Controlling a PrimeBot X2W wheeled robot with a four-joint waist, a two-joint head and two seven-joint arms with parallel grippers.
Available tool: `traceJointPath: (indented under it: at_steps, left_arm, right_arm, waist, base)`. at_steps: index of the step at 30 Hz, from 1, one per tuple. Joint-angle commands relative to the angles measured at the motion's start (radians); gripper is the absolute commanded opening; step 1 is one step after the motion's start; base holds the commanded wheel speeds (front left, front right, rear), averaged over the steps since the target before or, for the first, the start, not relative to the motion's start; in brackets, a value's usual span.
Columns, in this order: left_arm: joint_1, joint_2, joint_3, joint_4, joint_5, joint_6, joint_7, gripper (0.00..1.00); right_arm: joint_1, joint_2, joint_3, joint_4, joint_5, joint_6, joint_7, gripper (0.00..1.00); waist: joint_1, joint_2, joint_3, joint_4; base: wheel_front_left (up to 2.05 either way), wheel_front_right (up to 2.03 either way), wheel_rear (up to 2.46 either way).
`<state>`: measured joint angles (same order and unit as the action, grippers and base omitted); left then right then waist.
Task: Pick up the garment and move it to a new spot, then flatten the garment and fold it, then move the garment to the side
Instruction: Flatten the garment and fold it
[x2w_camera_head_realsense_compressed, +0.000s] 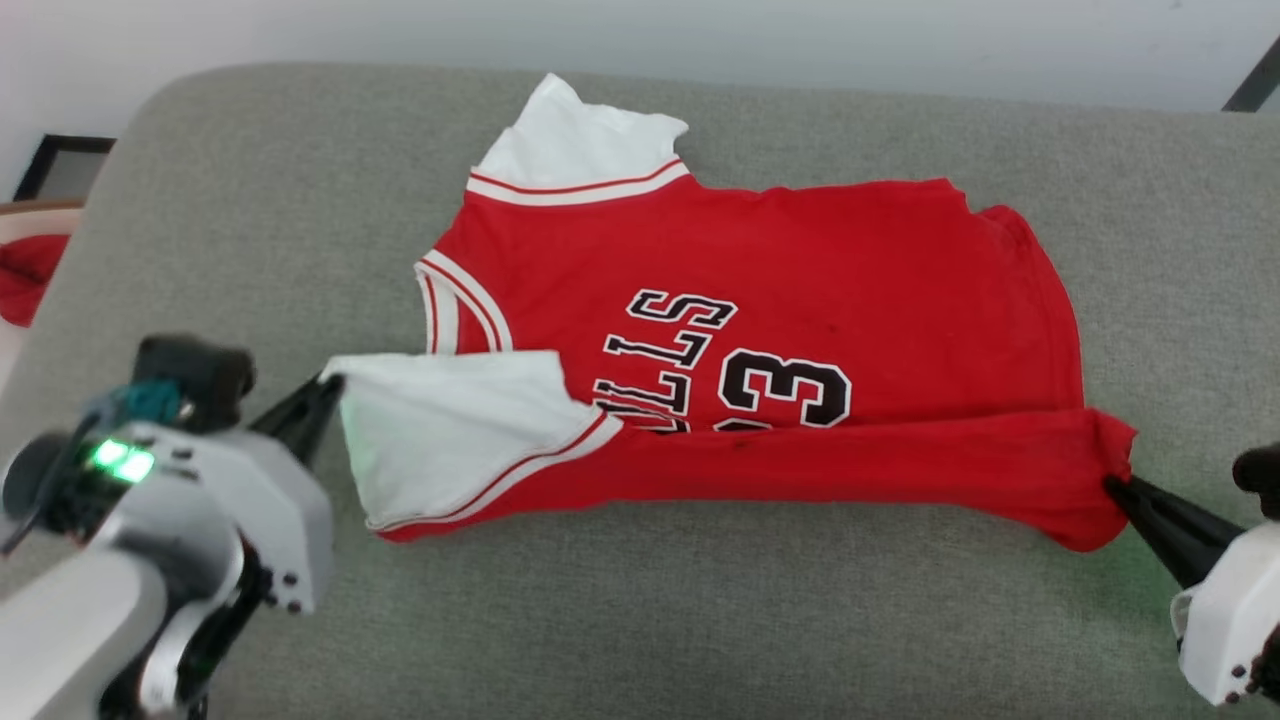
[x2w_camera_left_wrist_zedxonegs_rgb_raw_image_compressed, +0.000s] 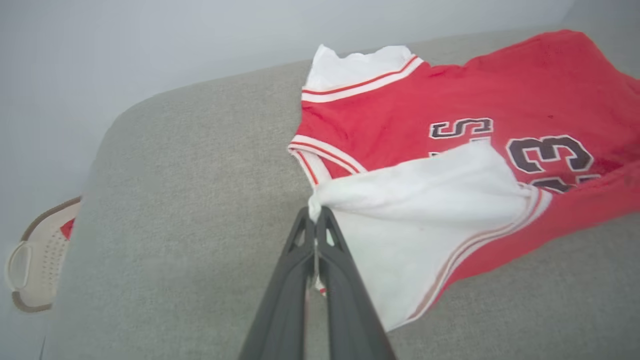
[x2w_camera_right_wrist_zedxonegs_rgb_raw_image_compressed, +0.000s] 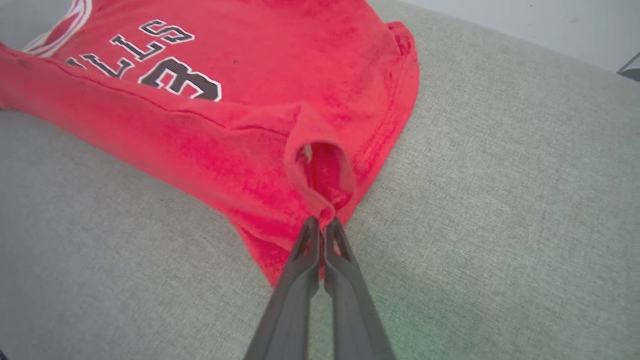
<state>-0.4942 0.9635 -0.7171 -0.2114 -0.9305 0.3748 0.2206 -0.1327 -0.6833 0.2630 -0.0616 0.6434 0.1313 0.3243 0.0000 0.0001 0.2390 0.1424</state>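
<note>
Left hand (x2w_camera_left_wrist_zedxonegs_rgb_raw_image_compressed: 316, 215) pinches the sleeve (x2w_camera_left_wrist_zedxonegs_rgb_raw_image_compressed: 425, 195), right hand (x2w_camera_right_wrist_zedxonegs_rgb_raw_image_compressed: 322, 225) the hem (x2w_camera_right_wrist_zedxonegs_rgb_raw_image_compressed: 300, 190); jersey (x2w_camera_head_realsense_compressed: 850, 280) between them lies half-folded, sideways move yet to come.

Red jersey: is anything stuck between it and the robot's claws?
Nothing visible is in the way. The left claw is shut on the red jersey's white sleeve, and the right claw is shut on its red hem corner, over the grey cushion.

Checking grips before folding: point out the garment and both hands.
garment (x2w_camera_head_realsense_compressed: 800, 260): head view, red body above the number.
left hand (x2w_camera_left_wrist_zedxonegs_rgb_raw_image_compressed: 316, 212): left wrist view, fingertips on white sleeve.
right hand (x2w_camera_right_wrist_zedxonegs_rgb_raw_image_compressed: 322, 222): right wrist view, fingertips on red corner.
</note>
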Motion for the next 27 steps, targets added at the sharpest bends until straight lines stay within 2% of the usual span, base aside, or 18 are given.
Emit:
traceJointPath:
  at_steps: [1,13,19,24,25,26,27]
  left_arm:
    - [-0.038,-0.016,-0.012,0.034,0.016,-0.025,0.016,0.00]
    - [-0.242,-0.198,-0.092,0.392,0.035,-0.238,0.053,0.00]
    - [-0.285,-0.266,-0.123,0.535,0.009,-0.304,0.095,0.00]
    - [-0.301,-0.302,-0.133,0.616,-0.030,-0.336,0.148,0.00]
    - [-0.305,-0.308,-0.133,0.629,-0.040,-0.341,0.156,0.05]
    - [-0.309,-0.315,-0.132,0.638,-0.048,-0.344,0.163,0.18]
    - [-0.314,-0.318,-0.132,0.645,-0.048,-0.348,0.168,0.24]
  right_arm:
    - [-0.018,0.011,-0.006,0.009,-0.017,-0.001,0.014,0.00]
    - [-0.120,0.090,0.012,0.085,-0.077,-0.001,0.094,0.00]
    - [-0.153,0.099,0.029,0.108,-0.062,-0.001,0.141,0.00]
    - [-0.177,0.097,0.042,0.118,-0.050,-0.001,0.184,0.00]
    - [-0.182,0.096,0.045,0.122,-0.046,-0.001,0.195,0.00]
    - [-0.188,0.094,0.046,0.123,-0.043,-0.001,0.205,0.00]
    - [-0.192,0.093,0.046,0.125,-0.039,-0.001,0.214,0.04]
  waist:
    - [0.0000,-0.0001,0.014,-0.009]
    - [0.0000,-0.0001,0.060,-0.030]
    - [0.0000,-0.0001,0.068,-0.027]
    - [0.0000,-0.0001,0.062,-0.022]
    - [0.0000,-0.0001,0.059,-0.021]
    - [0.0000,-0.0001,0.055,-0.019]
    - [0.0000,-0.0001,0.052,-0.018]
  base:
    - [0.00,0.00,0.00]
    - [0.00,0.00,0.00]
    - [0.00,0.00,0.00]
    - [0.00,0.00,0.00]
    - [0.00,0.00,0.00]
    - [0.00,0.00,0.00]
    - [0.00,0.00,0.00]
